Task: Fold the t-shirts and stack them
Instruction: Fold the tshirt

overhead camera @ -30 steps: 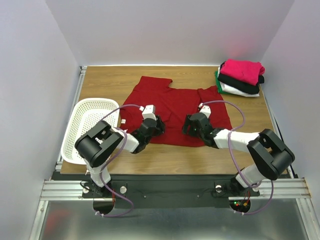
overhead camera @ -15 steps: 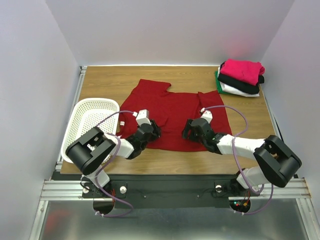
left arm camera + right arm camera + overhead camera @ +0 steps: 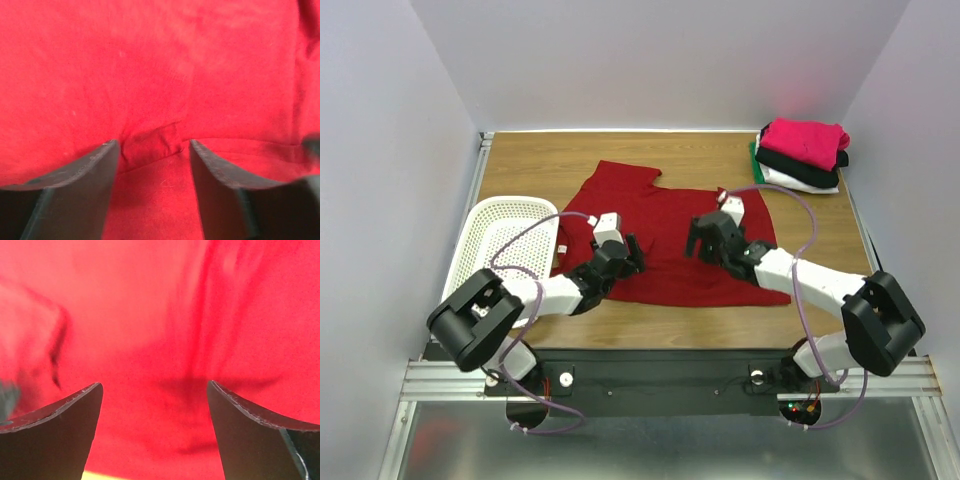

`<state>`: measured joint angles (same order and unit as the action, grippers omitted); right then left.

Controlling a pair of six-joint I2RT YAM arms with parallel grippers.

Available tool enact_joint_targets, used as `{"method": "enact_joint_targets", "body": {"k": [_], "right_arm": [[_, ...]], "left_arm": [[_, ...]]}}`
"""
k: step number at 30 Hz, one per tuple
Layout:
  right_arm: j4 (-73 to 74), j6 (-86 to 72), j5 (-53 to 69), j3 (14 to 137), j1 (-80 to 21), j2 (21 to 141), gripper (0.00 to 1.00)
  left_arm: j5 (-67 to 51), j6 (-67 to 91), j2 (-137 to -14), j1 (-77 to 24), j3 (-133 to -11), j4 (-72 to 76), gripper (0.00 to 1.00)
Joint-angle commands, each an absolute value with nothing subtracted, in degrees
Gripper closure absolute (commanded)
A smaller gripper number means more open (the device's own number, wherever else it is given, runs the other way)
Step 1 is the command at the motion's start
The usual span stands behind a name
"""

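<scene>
The dark red shirt [image 3: 670,225] lies spread flat in the middle of the desk [image 3: 530,160], likely laid out so its soft, matte knit can be folded. The left hand [image 3: 628,250] hangs low near its near hem, fingers apart around a small pucker [image 3: 150,141], not pinching it. The right hand [image 3: 700,240] gapes wide above wrinkled cloth, holding nothing. Folded shirts [image 3: 800,155] are stacked at the far right corner, and a perforated plastic basket [image 3: 515,202] sits at the left edge.

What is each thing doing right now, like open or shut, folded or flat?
Dark red t-shirt, spread out, mostly flat, not stacked.
Stack of t-shirts, folded, pink one on top.
Basket, upright.
Left gripper, open, a small crease of red cloth between its fingers.
Right gripper, open wide over the red cloth.
</scene>
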<state>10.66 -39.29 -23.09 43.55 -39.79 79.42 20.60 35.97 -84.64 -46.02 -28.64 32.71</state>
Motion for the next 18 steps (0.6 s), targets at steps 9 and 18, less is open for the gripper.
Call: {"method": "enact_joint_targets", "body": {"k": [9, 18], "right_arm": [[7.65, -26.19, -22.43, 64.93, -18.82, 90.95, 0.10], [6.42, -25.58, -13.81, 76.72, -6.86, 107.13, 0.12]], "left_arm": [[26.46, 26.55, -80.06, -40.96, -42.61, 25.66, 0.25], [24.53, 18.64, -97.28, -34.81, -64.91, 23.47, 0.25]]}}
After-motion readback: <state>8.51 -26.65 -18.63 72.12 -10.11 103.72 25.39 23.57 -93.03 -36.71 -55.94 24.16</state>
